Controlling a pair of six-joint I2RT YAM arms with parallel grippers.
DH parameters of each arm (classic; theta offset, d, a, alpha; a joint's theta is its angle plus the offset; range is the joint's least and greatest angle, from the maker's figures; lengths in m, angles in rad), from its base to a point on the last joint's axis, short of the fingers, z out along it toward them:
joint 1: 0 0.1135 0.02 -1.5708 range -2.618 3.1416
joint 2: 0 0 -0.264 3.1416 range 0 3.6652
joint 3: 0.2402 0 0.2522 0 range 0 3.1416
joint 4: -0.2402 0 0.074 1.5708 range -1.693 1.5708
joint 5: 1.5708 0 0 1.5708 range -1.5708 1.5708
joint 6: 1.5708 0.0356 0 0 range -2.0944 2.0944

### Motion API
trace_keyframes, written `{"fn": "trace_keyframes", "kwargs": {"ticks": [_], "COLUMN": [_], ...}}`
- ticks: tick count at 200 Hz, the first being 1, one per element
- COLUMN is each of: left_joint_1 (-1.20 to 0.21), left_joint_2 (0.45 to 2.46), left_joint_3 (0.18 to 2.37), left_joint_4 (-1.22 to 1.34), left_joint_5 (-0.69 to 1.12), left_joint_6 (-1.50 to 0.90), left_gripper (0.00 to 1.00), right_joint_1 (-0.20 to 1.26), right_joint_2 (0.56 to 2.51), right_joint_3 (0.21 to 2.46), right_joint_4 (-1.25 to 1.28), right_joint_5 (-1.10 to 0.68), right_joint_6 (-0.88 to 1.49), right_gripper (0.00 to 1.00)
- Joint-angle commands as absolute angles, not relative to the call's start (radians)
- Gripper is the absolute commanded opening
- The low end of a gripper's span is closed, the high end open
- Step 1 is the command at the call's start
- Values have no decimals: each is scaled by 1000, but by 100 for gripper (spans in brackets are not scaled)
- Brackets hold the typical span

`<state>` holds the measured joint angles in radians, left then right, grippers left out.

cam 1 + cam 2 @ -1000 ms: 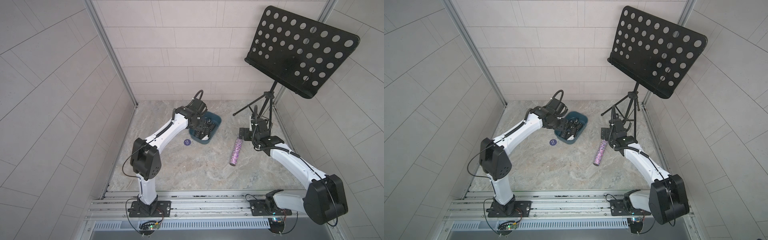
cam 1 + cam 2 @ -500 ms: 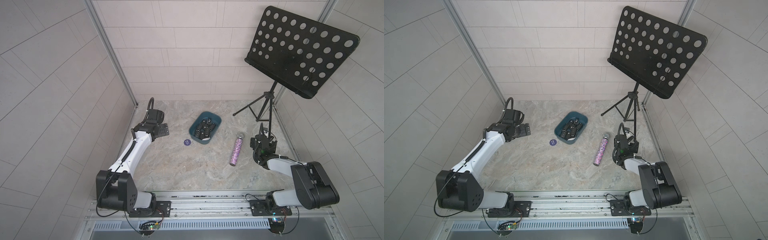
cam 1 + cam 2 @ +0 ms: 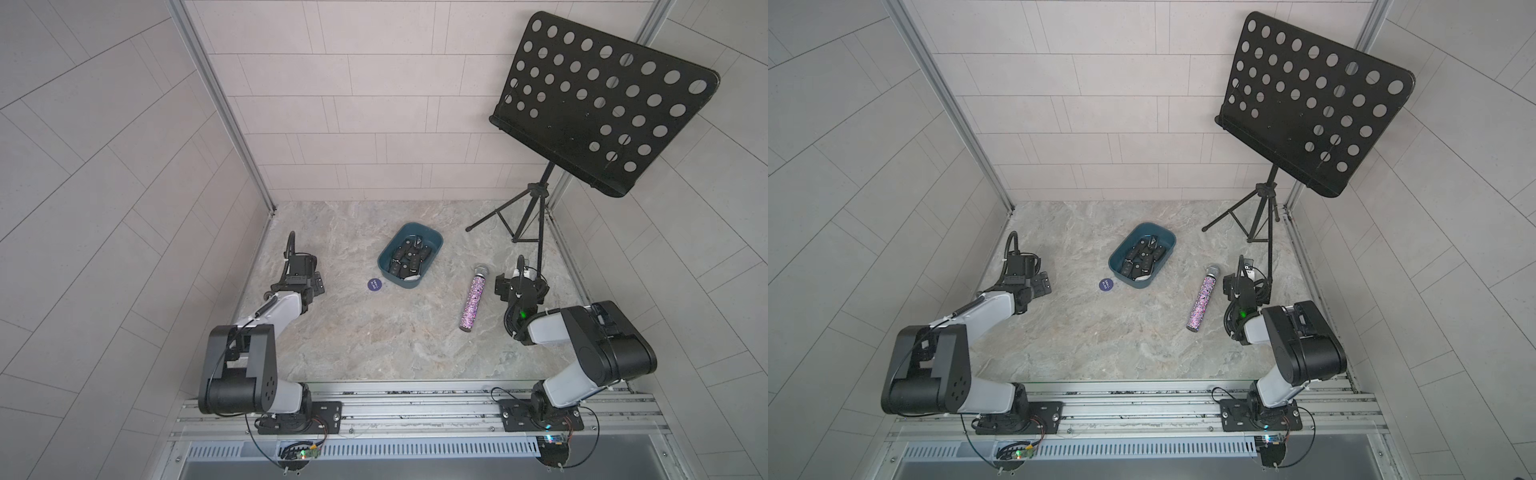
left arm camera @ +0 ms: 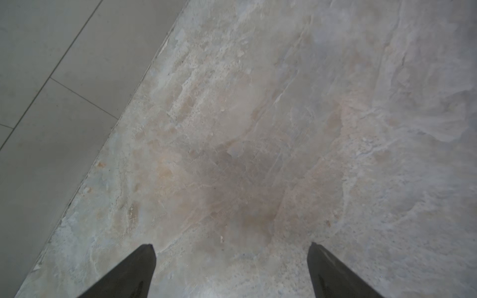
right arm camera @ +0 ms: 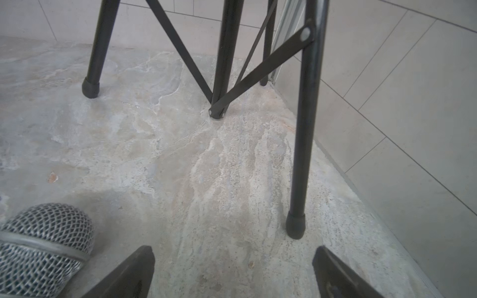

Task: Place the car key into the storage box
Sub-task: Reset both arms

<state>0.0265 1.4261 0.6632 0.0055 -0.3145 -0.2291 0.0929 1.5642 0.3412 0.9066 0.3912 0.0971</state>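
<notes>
The left tool (image 4: 231, 247) and the right tool (image 5: 233, 249) spread wide, both empty.
Black car keys (image 3: 409, 257) lie jumbled in the storage box (image 3: 401, 283), out ahead between the two tools; no key shows on the worktop (image 3: 374, 340), so the placing looks finished; the sound move now is parking clear, the right tool minding the glitter microphone (image 3: 471, 303) just beside it and the music stand (image 5: 299, 129) leg ahead; neither tool touches anything I can see.

One each: storage box (image 3: 409, 228), microphone (image 3: 472, 301), purple disc (image 3: 375, 284), music stand (image 3: 552, 133); several car keys (image 3: 409, 259)
</notes>
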Motion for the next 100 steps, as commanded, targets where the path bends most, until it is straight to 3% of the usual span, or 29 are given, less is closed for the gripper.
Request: {"fn": "trace_keyframes", "kwargs": {"ticks": [1, 26, 41, 66, 86, 100], "left_joint_1": [26, 20, 6, -69, -91, -85], "left_joint_2": [1434, 1419, 1447, 1553, 1526, 1543], "left_joint_3": [607, 537, 426, 364, 434, 426], "left_joint_4": [311, 440, 700, 922, 741, 790], "left_joint_5": [-365, -334, -303, -305, -332, -338], "left_joint_6": [-166, -157, -142, -34, -30, -38], "left_gripper": [100, 100, 100, 100, 100, 100], "right_joint_1": [71, 68, 68, 68, 68, 68], "right_joint_2": [1563, 1542, 1541, 1542, 1544, 1543], "right_joint_3": [364, 378, 376, 377, 380, 379], "right_joint_4": [943, 883, 882, 883, 883, 881], "right_joint_5": [356, 352, 351, 351, 352, 349], "right_joint_6": [90, 97, 97, 98, 97, 100], "right_gripper": [99, 99, 99, 99, 99, 99]}}
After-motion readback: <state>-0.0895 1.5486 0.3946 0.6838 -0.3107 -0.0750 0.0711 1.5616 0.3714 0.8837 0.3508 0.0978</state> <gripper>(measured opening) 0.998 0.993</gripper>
